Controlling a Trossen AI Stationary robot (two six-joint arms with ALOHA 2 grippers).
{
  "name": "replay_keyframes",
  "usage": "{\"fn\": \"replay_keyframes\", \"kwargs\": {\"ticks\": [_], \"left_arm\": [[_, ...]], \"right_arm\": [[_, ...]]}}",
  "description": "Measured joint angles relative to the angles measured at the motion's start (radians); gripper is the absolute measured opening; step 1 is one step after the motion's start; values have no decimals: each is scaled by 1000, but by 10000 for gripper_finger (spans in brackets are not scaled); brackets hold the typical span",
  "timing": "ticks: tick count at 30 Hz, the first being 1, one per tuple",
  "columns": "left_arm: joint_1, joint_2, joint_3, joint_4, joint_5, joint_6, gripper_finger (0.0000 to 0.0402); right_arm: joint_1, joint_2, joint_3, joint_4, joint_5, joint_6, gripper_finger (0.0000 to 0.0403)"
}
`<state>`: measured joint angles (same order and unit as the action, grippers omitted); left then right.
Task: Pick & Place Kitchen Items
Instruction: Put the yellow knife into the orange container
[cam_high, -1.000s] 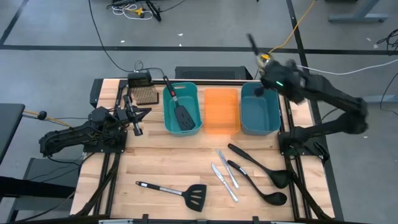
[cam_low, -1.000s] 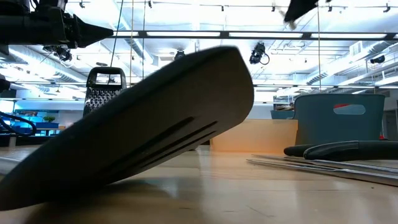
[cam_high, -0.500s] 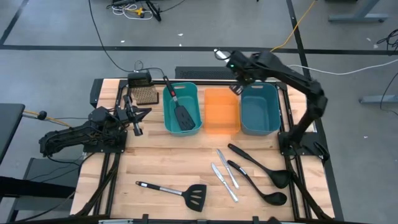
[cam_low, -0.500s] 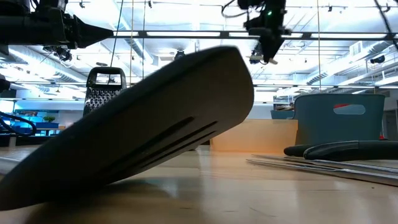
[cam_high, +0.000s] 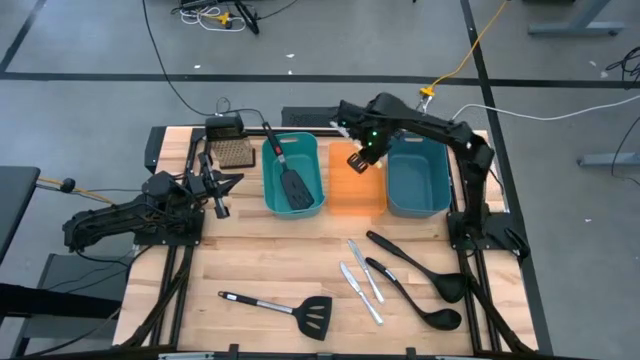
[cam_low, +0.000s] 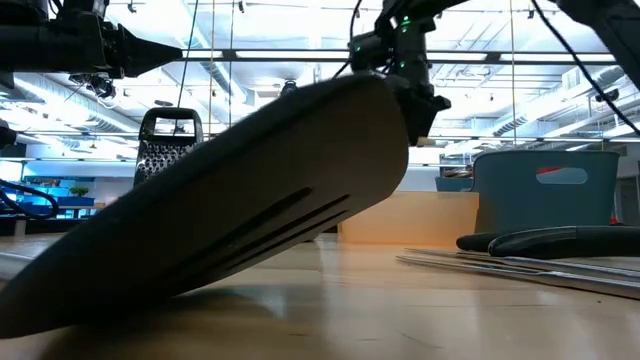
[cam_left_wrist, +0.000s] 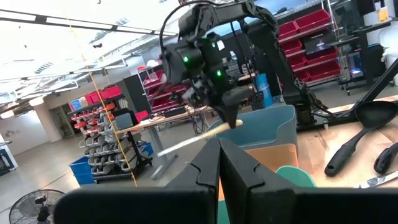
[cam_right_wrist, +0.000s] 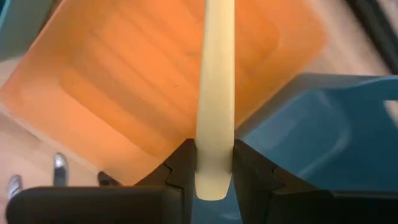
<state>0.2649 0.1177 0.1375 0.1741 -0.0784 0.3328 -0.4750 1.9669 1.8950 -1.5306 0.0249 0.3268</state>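
Right gripper: above the far edge of the orange bin; fingers pinching a pale yellow knife handle, which points out over the bin
Left gripper: at rest over the table's left side, near the brown perforated block; fingers pressed together
Spatulas: one lying in the left teal bin, handle leaning over the far rim; the other flat on the near table, left of centre
Knives: two silver ones side by side on the near table, right of centre
Ladles: two black ones, just right of the knives, bowls toward the near right corner
Right teal bin: just right of the orange bin
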Motion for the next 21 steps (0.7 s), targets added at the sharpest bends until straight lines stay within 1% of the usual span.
{"fn": "replay_keyframes", "kwargs": {"ticks": [6, 8, 11, 15, 18, 21], "left_arm": [[0, 0, 0, 0, 0, 4, 12], [0, 0, 0, 0, 0, 4, 12], [0, 0, 0, 0, 0, 4, 12], [0, 0, 0, -4, 0, 1, 12], [0, 0, 0, -18, 0, 1, 12], [0, 0, 0, -16, 0, 0, 12]], "right_arm": [[22, 60, -3, -14, -4, 44, 86], [30, 67, -15, -14, -26, 57, 86], [43, 72, -54, -5, -61, 81, 86], [60, 72, -123, -10, -68, 109, 86], [72, 72, -176, 33, -80, 111, 86], [75, 72, -222, 127, -116, 121, 86]]}}
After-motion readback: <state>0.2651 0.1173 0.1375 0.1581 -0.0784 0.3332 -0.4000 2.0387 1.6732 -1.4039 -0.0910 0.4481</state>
